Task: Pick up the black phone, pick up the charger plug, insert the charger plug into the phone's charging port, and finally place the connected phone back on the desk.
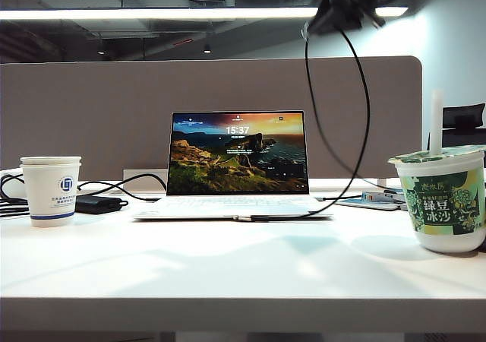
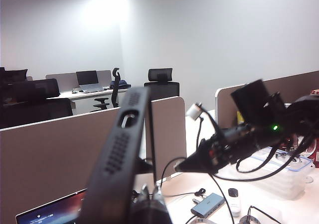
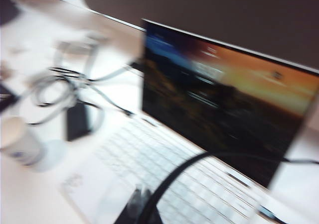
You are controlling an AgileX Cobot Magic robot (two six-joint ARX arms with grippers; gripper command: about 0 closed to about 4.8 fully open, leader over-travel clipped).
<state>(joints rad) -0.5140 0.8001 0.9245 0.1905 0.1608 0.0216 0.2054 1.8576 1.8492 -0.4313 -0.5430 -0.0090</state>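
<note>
Exterior view: white worktop (image 1: 243, 273) w/ open laptop (image 1: 237, 163) at centre, lock screen reading "15:37" over a coastal sunset pic. At 9 o'clock of the laptop, white paper cup (image 1: 51, 190) w/ blue round logo and small blue print, too small to read; contents hidden. Behind it a small black power brick (image 1: 97, 204) w/ cables. At 3 o'clock, a sealed green-and-white drink cup (image 1: 446, 197), foil lid on, white straw (image 1: 436, 123) standing up through it, label in Chinese chars "绿豆冰沙"; contents not visible. At 12–1 o'clock, top edge, a dark arm part (image 1: 345, 4), blurred; a black cable (image 1: 357, 129) loops down from it to the laptop's front edge. Neither set of fingers can be made out here.

Left wrist view: left gripper (image 2: 142, 196) at frame bottom, raised above the worktop, fingers pinching the black phone (image 2: 122, 154), held edge-on and upright; case edge w/ speaker holes and an oblong slot faces camera. Right gripper (image 2: 192, 165) at 3 o'clock of the phone, well beyond it, fingers pressed together; whether the charger plug is in them can't tell. Clear lidded box (image 2: 279, 176) on worktop behind, contents unclear. Grey hub (image 2: 208, 204) below.

Right wrist view: heavy motion blur. Laptop (image 3: 219, 109), cup (image 3: 20, 142), cable tangle (image 3: 65, 84). Black cable (image 3: 174, 179) runs from the right gripper at 6 o'clock; fingertips not clear.
</note>
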